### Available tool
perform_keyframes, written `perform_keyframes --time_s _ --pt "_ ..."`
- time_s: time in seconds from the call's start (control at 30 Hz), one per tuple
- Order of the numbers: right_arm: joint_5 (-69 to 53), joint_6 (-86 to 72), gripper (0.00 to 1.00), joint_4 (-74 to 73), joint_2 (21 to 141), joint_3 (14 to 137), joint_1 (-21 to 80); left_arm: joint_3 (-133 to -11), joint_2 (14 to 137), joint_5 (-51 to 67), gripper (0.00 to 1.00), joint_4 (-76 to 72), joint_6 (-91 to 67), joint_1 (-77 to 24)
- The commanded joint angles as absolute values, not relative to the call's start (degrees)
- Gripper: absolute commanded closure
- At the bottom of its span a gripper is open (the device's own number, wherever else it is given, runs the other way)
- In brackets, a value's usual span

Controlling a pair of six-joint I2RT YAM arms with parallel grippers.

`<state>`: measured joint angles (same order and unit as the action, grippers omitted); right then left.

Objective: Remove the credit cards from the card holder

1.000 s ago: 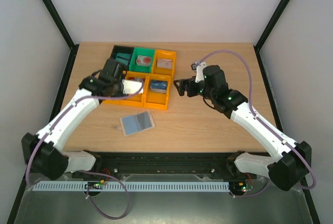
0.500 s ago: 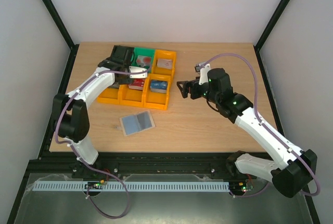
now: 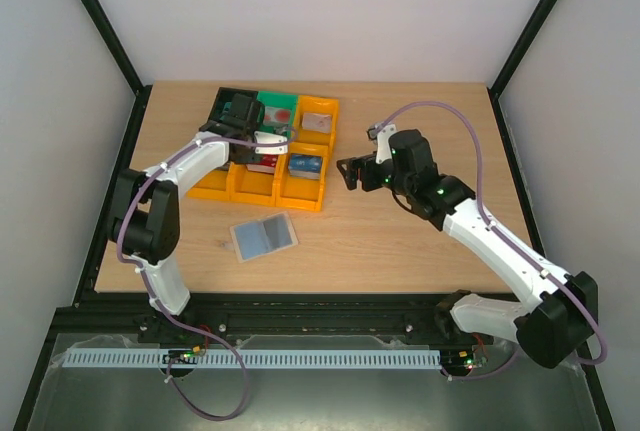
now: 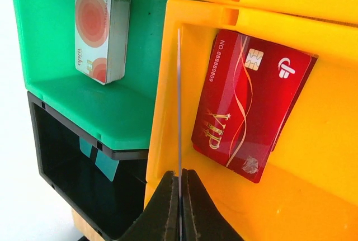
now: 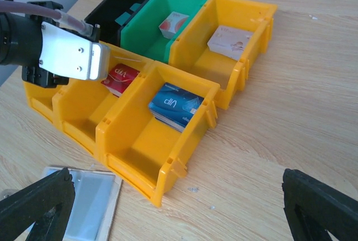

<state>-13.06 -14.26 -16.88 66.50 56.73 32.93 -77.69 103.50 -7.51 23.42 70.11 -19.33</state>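
The card holder [image 3: 264, 238] lies open on the table in front of the bins, grey-blue inside up; it also shows in the right wrist view [image 5: 84, 196]. My left gripper [image 4: 180, 176] is shut on a thin credit card [image 4: 179, 107] seen edge-on, colour unclear. It holds the card over the wall of the middle front orange bin [image 3: 262, 141]. A red VIP card stack [image 4: 251, 101] lies in that bin. My right gripper [image 3: 347, 171] is open and empty, to the right of the bins, well above the table [image 5: 179, 207].
Six bins stand at the back left: a black one with teal cards [image 4: 103, 162], a green one with a red-and-white card stack [image 4: 100, 31], and orange ones holding beige cards [image 5: 229, 39] and blue cards [image 5: 176, 105]. The front left orange bin [image 3: 212, 183] is partly hidden by my left arm.
My left gripper has moved farther back over the bins, still near the middle bin with the red cards. The right gripper has barely shifted.
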Motion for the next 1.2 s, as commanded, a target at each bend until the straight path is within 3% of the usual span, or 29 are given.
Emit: perform_keyframes --time_s 0.0,1.17 --pt "-12.67 -13.17 0.01 -16.66 67.72 58.87 32.44 -76.96 103.84 -7.29 0.98 22.92 70.6 -19.52" --pt "-15.04 -12.14 0.01 -16.96 66.42 58.75 31.9 -71.32 107.53 -11.95 0.98 13.15 70.31 -20.64"
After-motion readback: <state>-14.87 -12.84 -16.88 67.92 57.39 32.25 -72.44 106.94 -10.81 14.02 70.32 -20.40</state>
